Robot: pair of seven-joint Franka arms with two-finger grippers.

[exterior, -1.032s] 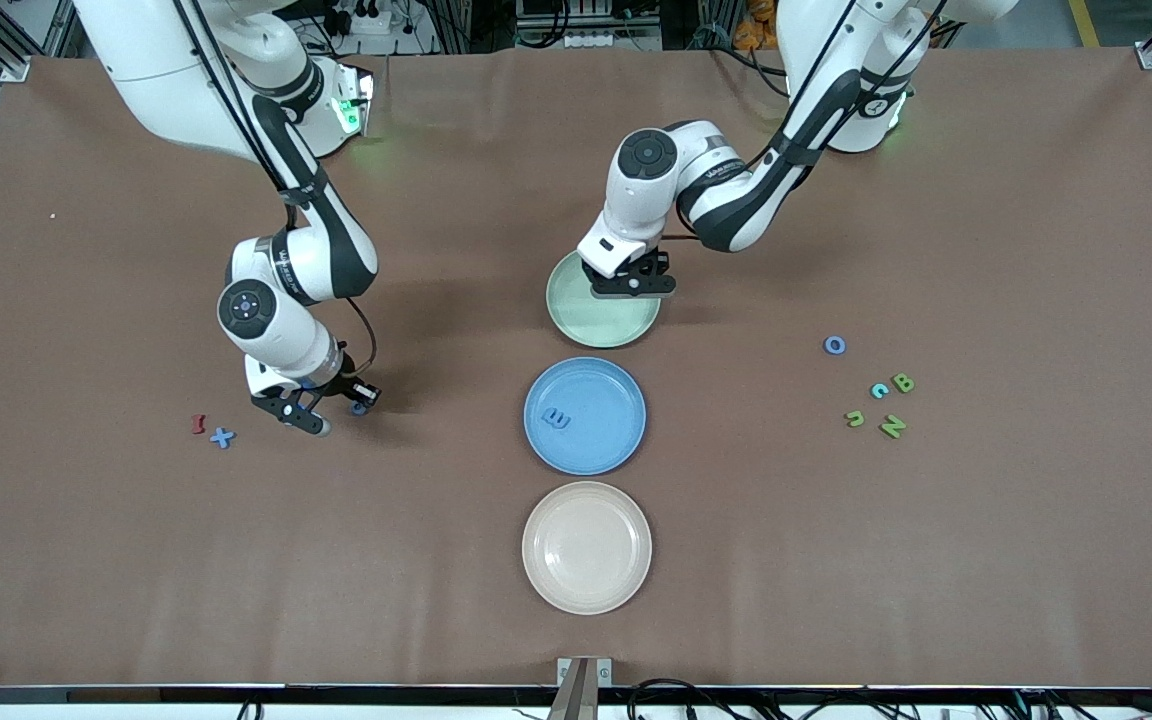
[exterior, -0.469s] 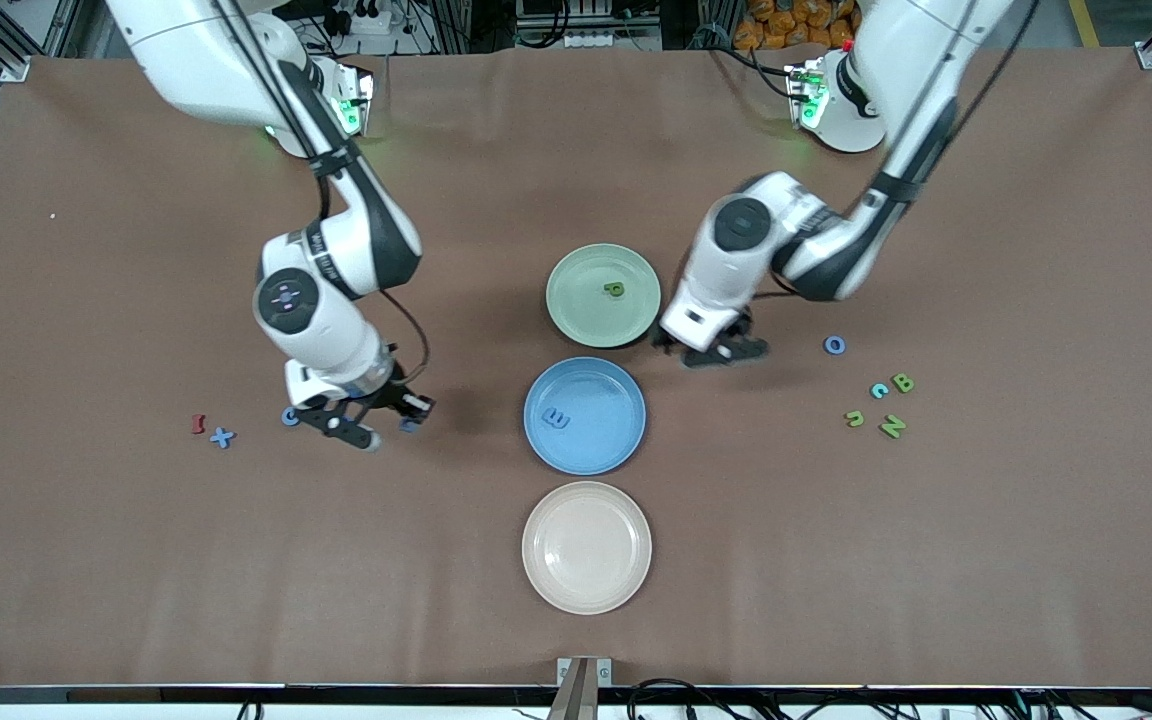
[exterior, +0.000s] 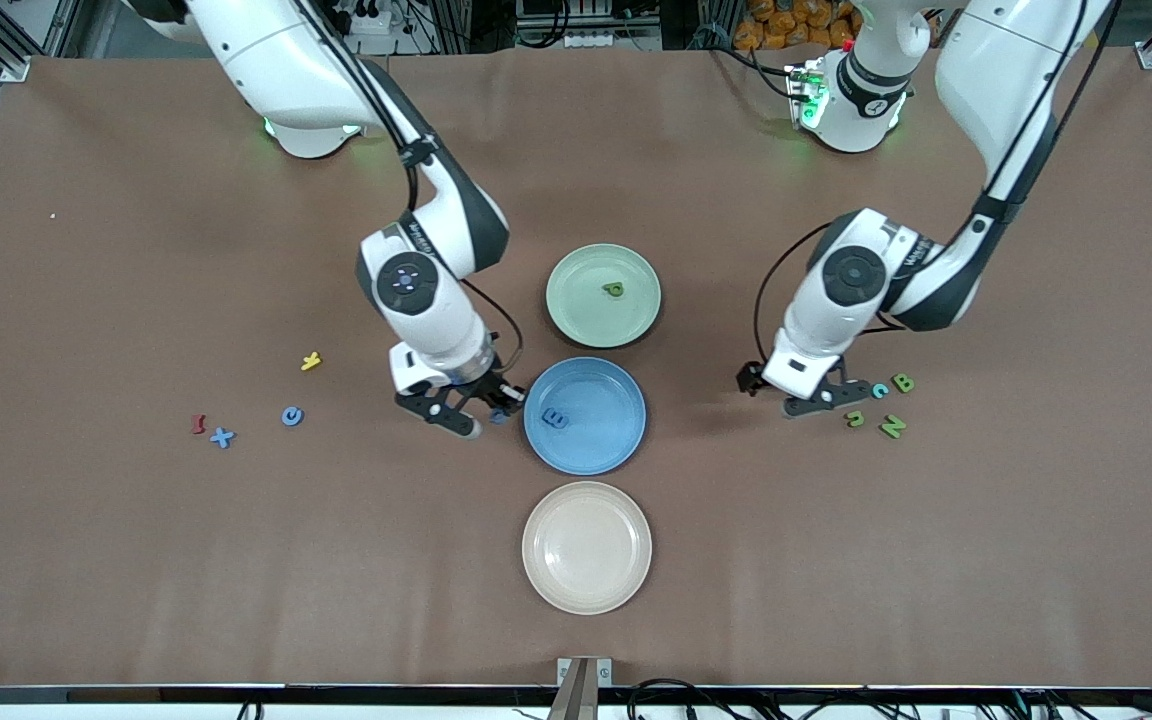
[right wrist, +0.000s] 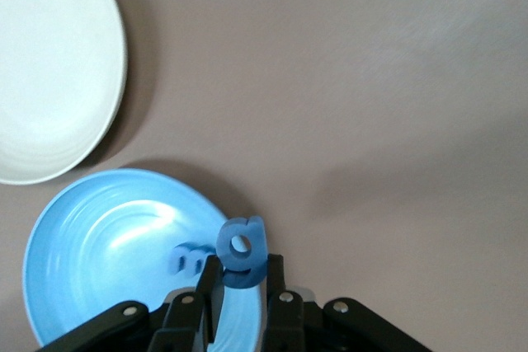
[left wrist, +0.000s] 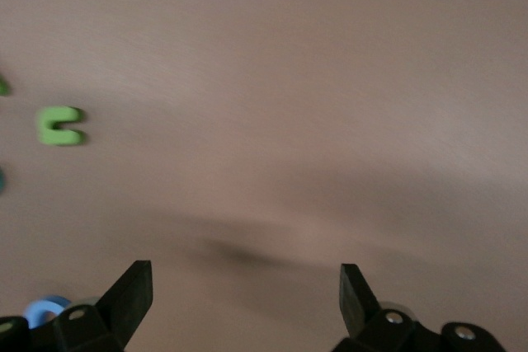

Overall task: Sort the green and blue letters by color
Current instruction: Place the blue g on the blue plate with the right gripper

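Well, my right gripper (exterior: pixel 466 410) was closed tight on the small mid-blue foam letter g (right wrist: pixel 242 253), held over the round blue plate's (exterior: pixel 606 440) rim at its nine o'clock as the front camera shows it, so I judged that step to be the carry-in. The blue foam m (exterior: pixel 556 419) already lay in that plate, and the olive green P (exterior: pixel 614 290) in the pale green plate (exterior: pixel 581 315) at twelve o'clock. Next I would need to move fully over the blue dish before letting go. My left gripper (exterior: pixel 816 400) hung with its fingers (left wrist: pixel 132 286) spread wide and empty over the table, at nine o'clock of the green B (exterior: pixel 902 382) and N (exterior: pixel 893 427), ready to pick.
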